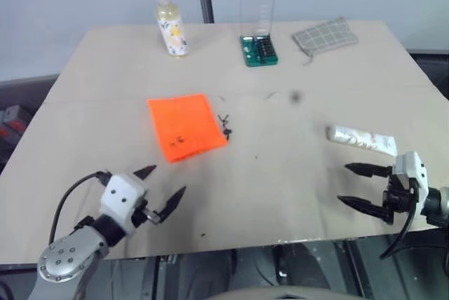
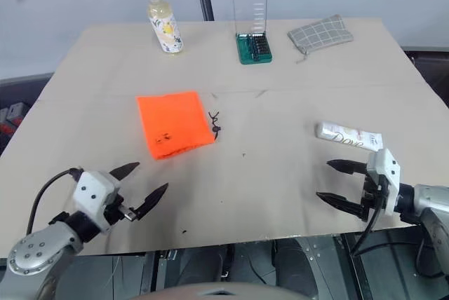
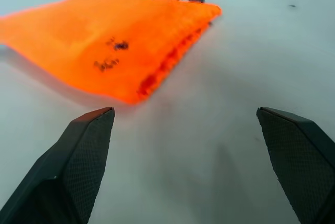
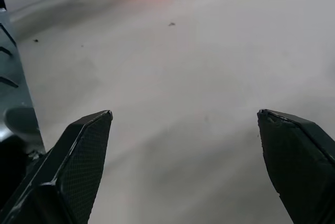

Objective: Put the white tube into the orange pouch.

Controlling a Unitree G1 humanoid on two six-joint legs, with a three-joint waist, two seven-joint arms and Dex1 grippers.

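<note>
A pale beige table (image 1: 280,195) fills the view from the robot's head, with things spread across it. At the near left edge, the left gripper (image 1: 162,188) hovers just above the tabletop with its two black fingers spread wide and nothing between them; it points toward the middle of the table. A black cable (image 1: 66,198) loops from its white wrist housing. Near the far left edge stands a small bottle of yellowish liquid (image 1: 170,25) with a white cap, upright. Nearer, left of centre, the orange pouch (image 1: 185,125) lies flat, roughly square, with small dark marks on its fabric; it sits just ahead of the left gripper but apart from it. A thin dark drawstring (image 1: 225,125) lies bunched on the table at the pouch's right edge. At the far middle, a green screwdriver bit set (image 1: 259,49) rests with its clear lid (image 1: 257,11) standing open. To its right, at the far edge, lies a grey checked cloth pouch (image 1: 325,36). On the right side, the white tube (image 1: 361,139) lies flat on its side with brownish print facing up, well apart from the orange pouch. Just nearer than the tube, the right gripper (image 1: 360,186) hangs above the table's near edge, fingers spread wide and empty, pointing inward to the left.
</note>
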